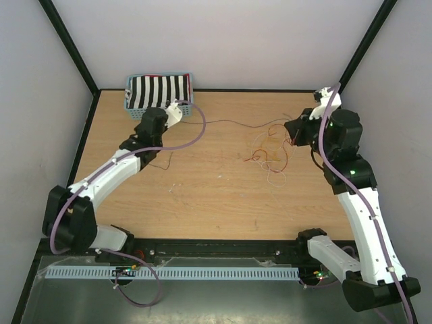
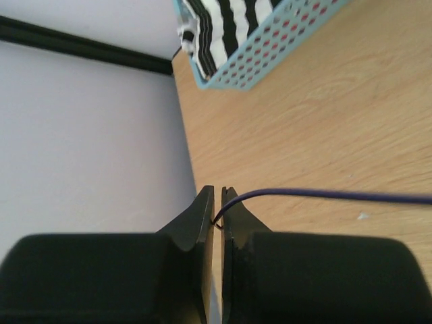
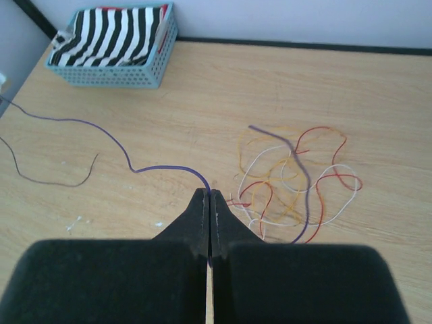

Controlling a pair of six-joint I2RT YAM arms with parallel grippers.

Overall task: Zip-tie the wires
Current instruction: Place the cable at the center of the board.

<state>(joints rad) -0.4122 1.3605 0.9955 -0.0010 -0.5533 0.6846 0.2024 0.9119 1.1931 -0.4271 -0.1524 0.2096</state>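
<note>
The wires [image 1: 270, 154] lie in a loose tangle of orange, red and pale strands on the table right of centre. They show in the right wrist view [image 3: 290, 182] just right of my fingertips. A thin purple strand [image 1: 236, 122] runs across the table between my two grippers. My left gripper [image 1: 181, 108] is beside the basket. In the left wrist view it [image 2: 217, 192] is shut on one end of this strand [image 2: 337, 194]. My right gripper [image 1: 291, 129] is above the tangle's far edge. In the right wrist view it [image 3: 210, 194] is shut on the strand [image 3: 108, 138].
A light-blue mesh basket [image 1: 131, 110] holding black-and-white striped cloth stands at the back left, also in the left wrist view [image 2: 270, 47] and the right wrist view [image 3: 108, 75]. A loose dark strand [image 3: 47, 181] lies on the table's left part. Walls enclose the table.
</note>
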